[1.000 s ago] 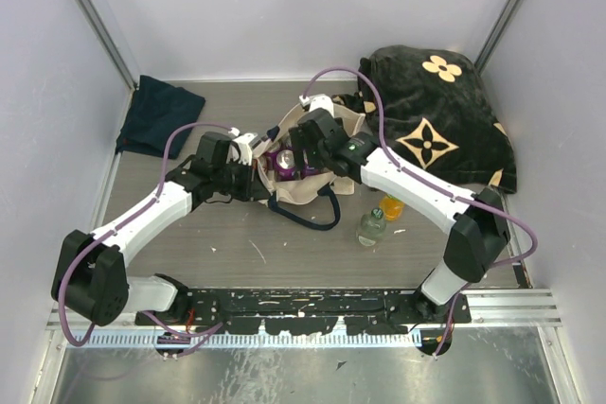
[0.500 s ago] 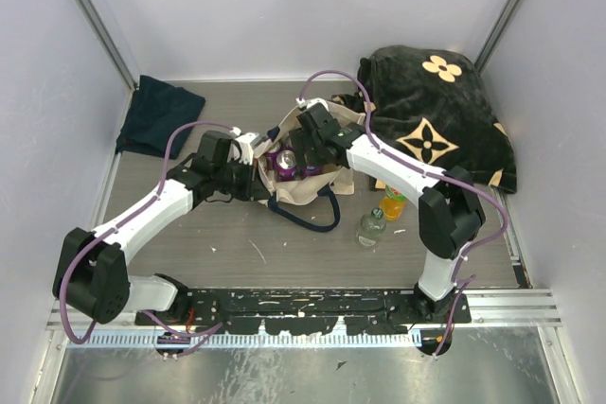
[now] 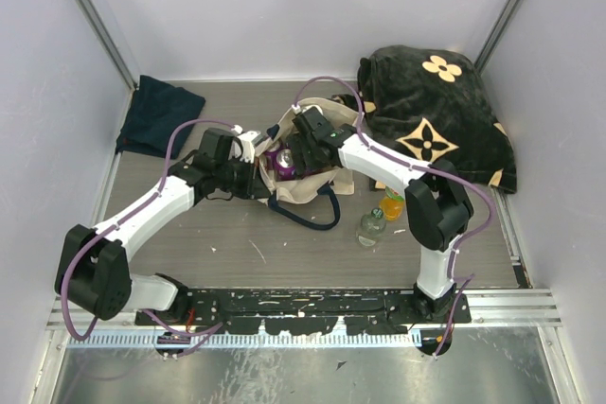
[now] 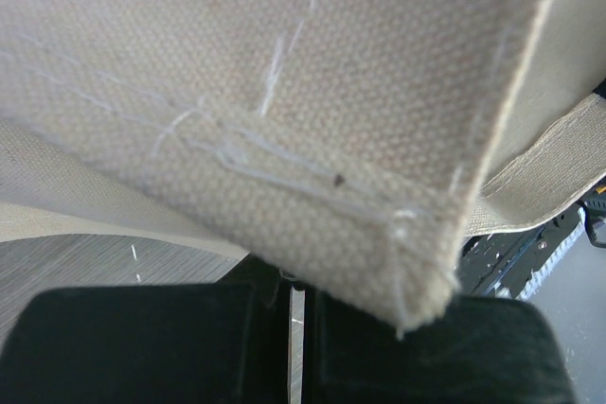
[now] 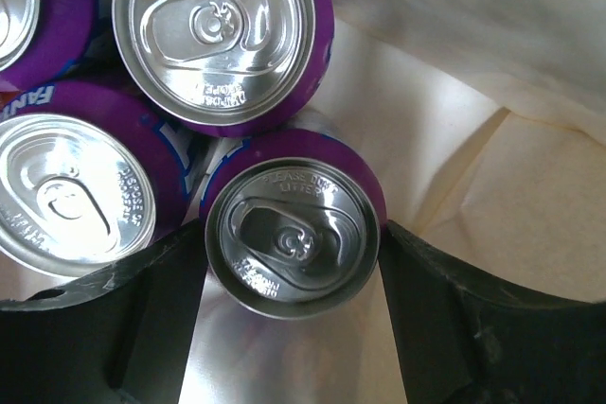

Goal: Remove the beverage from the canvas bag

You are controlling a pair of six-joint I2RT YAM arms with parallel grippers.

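The cream canvas bag (image 3: 305,188) with navy handles stands open mid-table. It holds several purple cans (image 3: 282,164). My left gripper (image 3: 258,175) is shut on the bag's left rim; the canvas (image 4: 312,101) fills the left wrist view above the nearly closed fingers (image 4: 142,347). My right gripper (image 3: 301,144) reaches down into the bag. In the right wrist view its fingers (image 5: 161,309) press both sides of one upright purple can (image 5: 292,237). Three more cans (image 5: 222,35) stand just beyond it.
A black fabric bag with tan flowers (image 3: 445,111) lies at the back right. A small dark navy cloth (image 3: 158,115) lies at the back left. An orange bottle (image 3: 391,203) and a clear greenish bottle (image 3: 371,226) sit right of the canvas bag.
The right arm's elbow has swung left and folded in, and its gripper has gone deeper into the bag. The left arm has hardly moved.
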